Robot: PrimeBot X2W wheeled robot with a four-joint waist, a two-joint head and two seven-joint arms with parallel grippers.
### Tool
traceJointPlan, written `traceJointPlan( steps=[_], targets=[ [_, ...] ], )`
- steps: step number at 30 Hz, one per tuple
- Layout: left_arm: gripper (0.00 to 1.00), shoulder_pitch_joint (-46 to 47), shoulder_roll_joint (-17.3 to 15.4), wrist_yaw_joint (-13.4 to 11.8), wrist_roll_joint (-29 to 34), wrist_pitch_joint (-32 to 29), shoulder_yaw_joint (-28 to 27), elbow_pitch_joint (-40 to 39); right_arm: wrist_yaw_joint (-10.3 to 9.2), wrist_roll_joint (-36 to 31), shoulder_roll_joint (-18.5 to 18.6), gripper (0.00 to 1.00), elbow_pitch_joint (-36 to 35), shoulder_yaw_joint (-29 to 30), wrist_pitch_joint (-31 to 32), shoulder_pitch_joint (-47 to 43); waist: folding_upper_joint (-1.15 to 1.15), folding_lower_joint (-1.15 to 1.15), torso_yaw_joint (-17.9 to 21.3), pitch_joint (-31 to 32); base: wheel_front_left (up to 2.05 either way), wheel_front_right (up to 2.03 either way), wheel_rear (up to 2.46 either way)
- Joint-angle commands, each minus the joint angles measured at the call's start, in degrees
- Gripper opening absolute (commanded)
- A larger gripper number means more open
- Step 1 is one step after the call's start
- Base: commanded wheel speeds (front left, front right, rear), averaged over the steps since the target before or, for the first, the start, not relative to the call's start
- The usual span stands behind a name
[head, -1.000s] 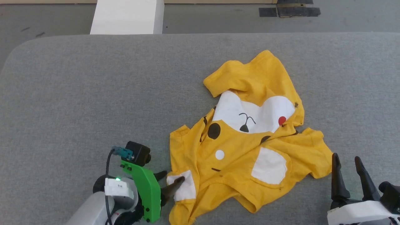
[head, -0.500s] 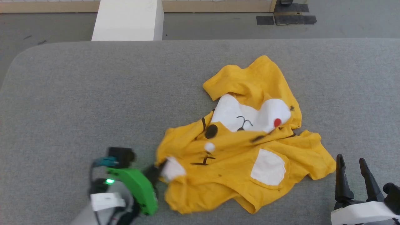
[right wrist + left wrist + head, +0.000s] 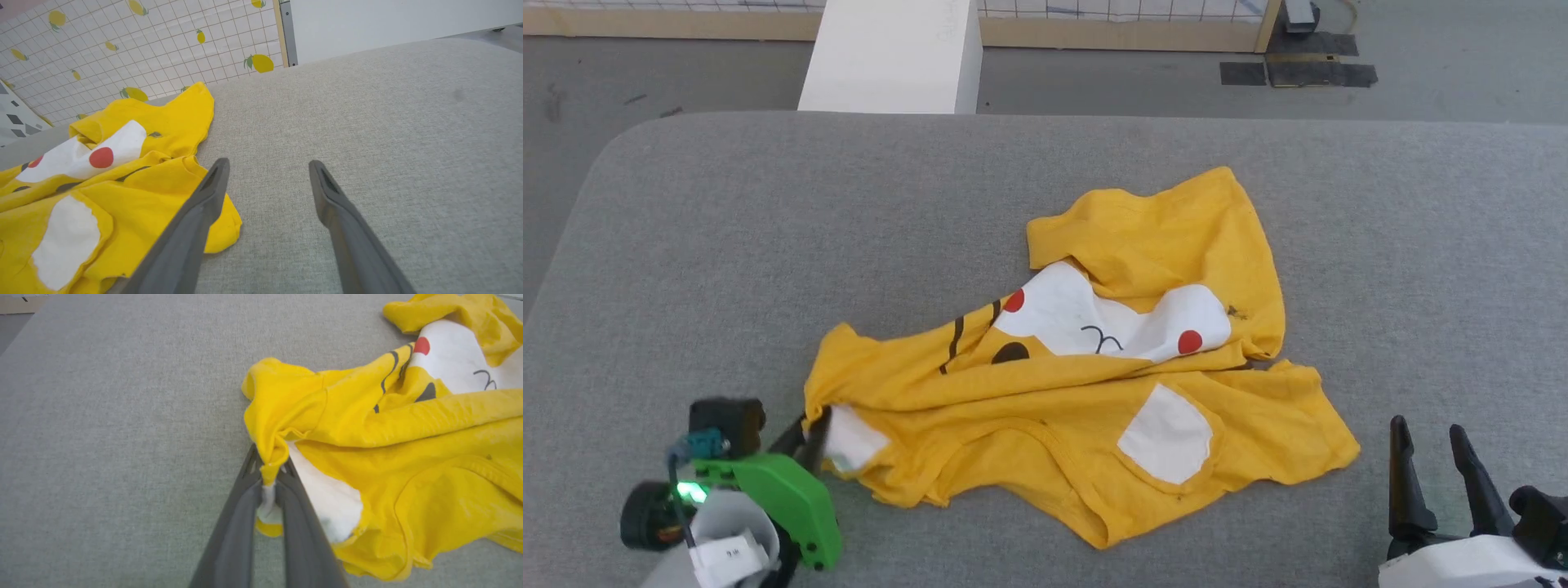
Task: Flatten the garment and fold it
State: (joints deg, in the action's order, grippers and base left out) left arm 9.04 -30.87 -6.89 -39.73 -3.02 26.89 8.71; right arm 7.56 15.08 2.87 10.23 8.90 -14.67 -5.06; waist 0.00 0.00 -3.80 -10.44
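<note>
Grey woven table top (image 3: 768, 245) with rounded corners. Beyond it is grey floor (image 3: 645, 73) with a white block (image 3: 890, 57) and dark tape patches (image 3: 1298, 73). Lemon-print tiled wall (image 3: 122, 41) behind. The garment (image 3: 1168, 237) lies crumpled mid-table. Left gripper (image 3: 269, 473) is clenched on its near-left edge. Right gripper (image 3: 1427, 426) has fingers spread, near the right corner. Wrist label (image 3: 727, 555): writing unreadable.

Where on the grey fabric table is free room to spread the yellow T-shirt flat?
The grey fabric table is bare left of, beyond and right of the crumpled bright yellow cotton T-shirt. Crowded: the near edge, where the left gripper pinches the shirt and the open right gripper stands.
</note>
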Motion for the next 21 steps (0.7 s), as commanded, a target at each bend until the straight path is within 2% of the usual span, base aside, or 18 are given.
traceJointPlan(
  steps=[1, 2, 3, 8, 13, 17, 21],
  targets=[
    [0.45, -0.7, 0.6, -0.5, -0.2, 0.2, -0.1, -0.4, -0.08, -0.4, 0.0, 1.0, 0.3, -0.4, -0.3, -0.5, 0.0, 0.0, -0.1, -0.1, 0.0, 0.0, 0.0],
    [0.86, -1.1, 1.6, -0.6, -1.0, 0.5, -0.2, -0.7, -0.08, -0.5, 0.0, 1.0, 0.4, -0.5, -0.3, -0.4, 0.0, 0.0, -0.2, -0.1, 0.0, 0.0, 0.0],
    [1.0, -1.4, 2.0, -0.6, -1.3, 0.7, -0.2, -0.9, -0.08, -0.6, 0.0, 1.0, 0.5, -0.5, -0.3, -0.4, 0.0, 0.0, -0.3, 0.0, 0.0, 0.0, 0.0],
    [1.0, -2.1, 3.4, -0.6, -2.5, 3.4, -1.2, -2.9, -0.08, -1.0, 0.0, 1.0, 0.6, -0.4, -0.3, -0.3, 0.0, 0.0, -0.5, 0.2, 0.0, 0.0, 0.0],
    [1.0, -3.5, 3.8, -1.7, -2.3, 9.8, -4.3, -6.9, -0.08, -1.3, 0.0, 1.0, 0.6, -0.1, -0.3, -0.3, 0.0, 0.0, -0.6, 0.1, 0.0, 0.0, 0.0],
    [1.0, -4.7, 4.7, -2.8, -0.2, 15.9, -6.5, -9.3, -0.08, -1.3, 0.0, 1.0, 0.6, -0.1, -0.3, -0.2, 0.0, 0.0, -0.6, 0.1, 0.0, 0.0, 0.0],
    [1.0, -6.1, 6.0, -2.3, 4.7, 17.9, -8.9, -11.4, -0.08, -1.4, 0.0, 1.0, 0.3, -0.1, -0.3, -0.1, 0.0, 0.0, -0.8, 0.1, 0.0, 0.0, 0.0]
  ],
)
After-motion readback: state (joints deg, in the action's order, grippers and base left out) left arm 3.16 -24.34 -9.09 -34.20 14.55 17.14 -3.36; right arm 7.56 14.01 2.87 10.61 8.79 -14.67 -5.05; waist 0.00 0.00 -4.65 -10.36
